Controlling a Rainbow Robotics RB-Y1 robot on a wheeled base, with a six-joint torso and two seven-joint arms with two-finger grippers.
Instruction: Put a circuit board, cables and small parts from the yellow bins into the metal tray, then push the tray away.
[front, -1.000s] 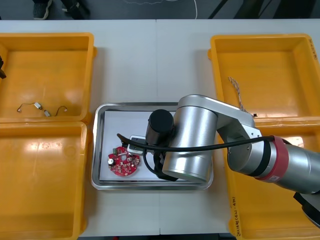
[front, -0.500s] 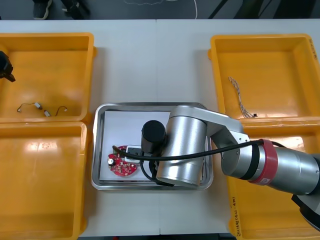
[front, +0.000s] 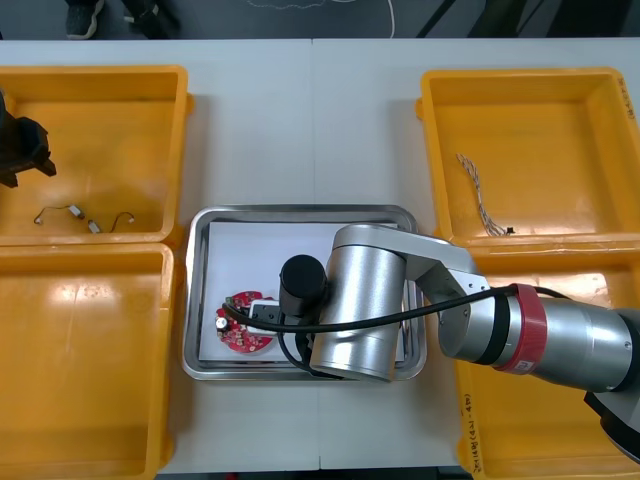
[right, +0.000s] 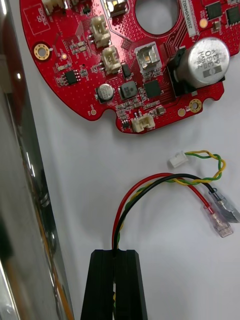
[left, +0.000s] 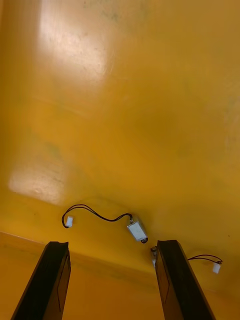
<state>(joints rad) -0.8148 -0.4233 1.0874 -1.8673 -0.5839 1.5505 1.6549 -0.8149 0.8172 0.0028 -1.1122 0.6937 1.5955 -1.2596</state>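
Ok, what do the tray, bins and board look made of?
Metal tray: bare shiny metal, likely steel; its rim mirrors light.
Yellow bins: glossy moulded plastic, soft glare patches.
Circuit board: rigid red-coated laminate, matte, with soldered parts.
Right gripper, over the tray, pinches a red and yellow cable.

Four yellow bins (front: 110, 120) (front: 90, 360) (front: 540, 130) (front: 520, 435) are being counted on the desk (front: 300, 110), two at each side. One metal tray (front: 192, 300) and one red circuit board (right: 127, 67) are being logged. Two cables are being tallied: one red and yellow cable (right: 150, 181), one twisted cable (front: 478, 195). Two small metal parts (front: 75, 210) (front: 93, 226) are being noted.
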